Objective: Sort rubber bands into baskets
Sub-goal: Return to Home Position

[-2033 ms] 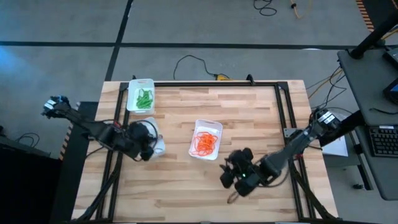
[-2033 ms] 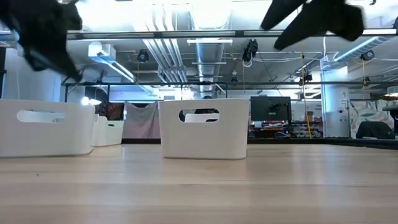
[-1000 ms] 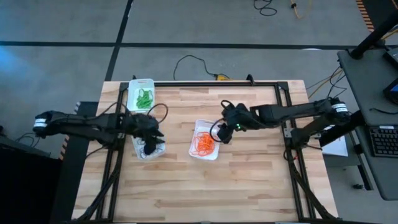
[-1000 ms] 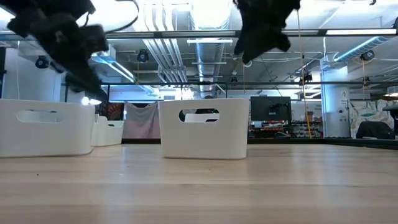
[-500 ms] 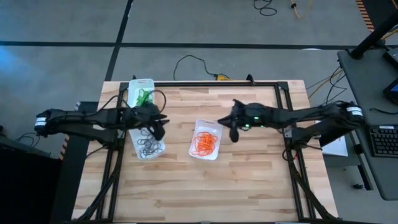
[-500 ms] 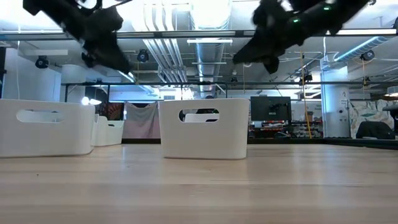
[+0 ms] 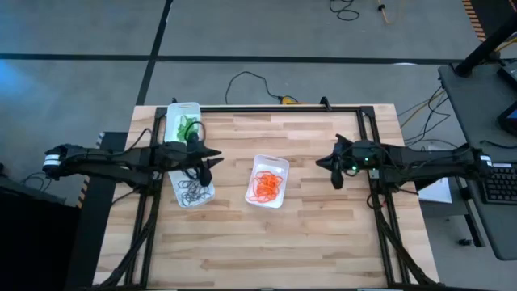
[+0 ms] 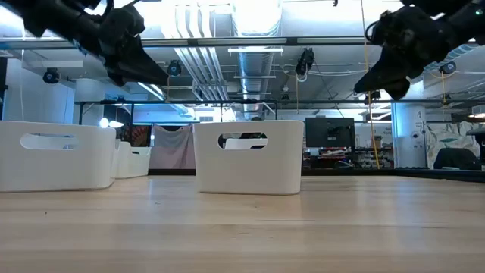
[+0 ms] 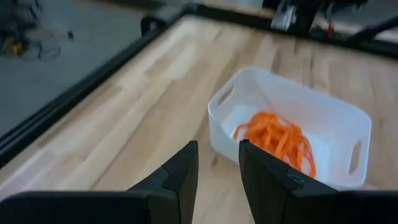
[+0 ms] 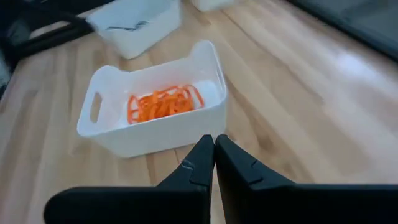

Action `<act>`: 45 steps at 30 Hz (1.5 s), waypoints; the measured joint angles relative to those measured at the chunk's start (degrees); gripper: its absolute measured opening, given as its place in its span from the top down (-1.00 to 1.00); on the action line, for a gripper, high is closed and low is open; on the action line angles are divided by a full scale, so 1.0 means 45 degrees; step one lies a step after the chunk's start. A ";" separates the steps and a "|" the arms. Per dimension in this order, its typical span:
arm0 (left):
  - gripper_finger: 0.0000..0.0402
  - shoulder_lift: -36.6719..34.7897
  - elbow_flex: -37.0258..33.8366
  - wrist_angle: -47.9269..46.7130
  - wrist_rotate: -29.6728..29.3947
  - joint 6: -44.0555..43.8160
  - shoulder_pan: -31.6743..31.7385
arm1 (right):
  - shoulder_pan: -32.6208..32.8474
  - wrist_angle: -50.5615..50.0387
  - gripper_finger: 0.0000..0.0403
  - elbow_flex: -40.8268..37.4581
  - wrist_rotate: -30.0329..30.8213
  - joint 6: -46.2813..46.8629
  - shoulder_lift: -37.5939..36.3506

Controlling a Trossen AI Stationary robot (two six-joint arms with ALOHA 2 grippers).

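The near half of the tabletop shows bare wood; a stray loop there would be too small to make out. Past it stand two baskets side by side: one holding dark rubber bands on the left, and the orange basket in the middle, its long axis running near to far with a slight tilt. The left tool hangs over the far rim of the dark basket, fingers a narrow gap apart and empty. The right tool is pressed closed on nothing, well apart to the right of the orange basket, which therefore lies between the two. Farthest, the green basket sits at the left corner, partly covered by the left arm; in the low view the walls hide all contents.
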 joint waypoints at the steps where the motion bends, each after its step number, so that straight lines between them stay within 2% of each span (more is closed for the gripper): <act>1: 0.50 -0.0207 -0.0418 0.0649 0.0002 0.0079 -0.0006 | 0.0012 0.0070 0.95 -0.0145 -0.0006 -0.0305 -0.0284; 3: 0.50 -0.0746 -0.1343 0.1914 -0.0008 0.0319 -0.0084 | 0.0246 0.0692 0.95 -0.0564 -0.0774 -0.1949 -0.1021; 6: 0.50 -0.1706 -0.2785 0.4187 0.0088 0.0744 -0.0178 | 0.0418 0.2784 0.95 -0.1465 -0.2340 -0.3745 -0.2203; 9: 0.50 -0.2771 -0.4348 0.6194 0.0083 0.0935 -0.0170 | 0.0414 0.3946 0.95 -0.2517 -0.4023 -0.4216 -0.3566; 12: 0.50 -0.3806 -0.5802 0.7753 0.0090 0.1028 -0.0183 | 0.0427 0.3072 0.95 -0.3344 -0.4656 -0.4089 -0.5094; 15: 0.50 -0.5072 -0.6782 0.8030 0.0210 0.0704 -0.0200 | 0.0412 0.2391 0.95 -0.3972 -0.4586 -0.3795 -0.6829; 17: 0.49 -0.6105 -0.6629 0.6531 0.0266 0.0606 -0.0253 | 0.0447 0.2383 0.95 -0.4353 -0.4766 -0.3781 -0.8007; 20: 0.49 -0.7772 -0.6632 0.4644 -0.0106 0.0605 -0.0314 | 0.0452 0.2873 0.95 -0.4481 -0.5092 -0.3658 -0.7976; 26: 0.49 -1.0771 -0.6759 0.3074 -0.0534 0.1351 -0.0541 | 0.0452 0.3167 0.95 -0.5328 -0.5589 -0.3334 -0.8042; 29: 0.49 -1.0686 -0.6765 0.3072 -0.0341 0.1772 -0.0612 | 0.0452 0.3746 0.95 -0.5552 -0.5001 -0.3207 -0.7565; 32: 0.49 -1.0253 -0.6720 0.2859 0.0211 0.0837 -0.0606 | 0.0447 0.3730 0.95 -0.5557 -0.4455 -0.3098 -0.6927; 36: 0.49 -0.9672 -0.6673 0.2801 0.0415 -0.0021 -0.0610 | 0.0447 0.3759 0.95 -0.5567 -0.4434 -0.3105 -0.6203; 45: 0.49 -0.8829 -0.6654 0.2848 0.0422 -0.0032 -0.0607 | 0.0447 0.3754 0.95 -0.5567 -0.4434 -0.3109 -0.5096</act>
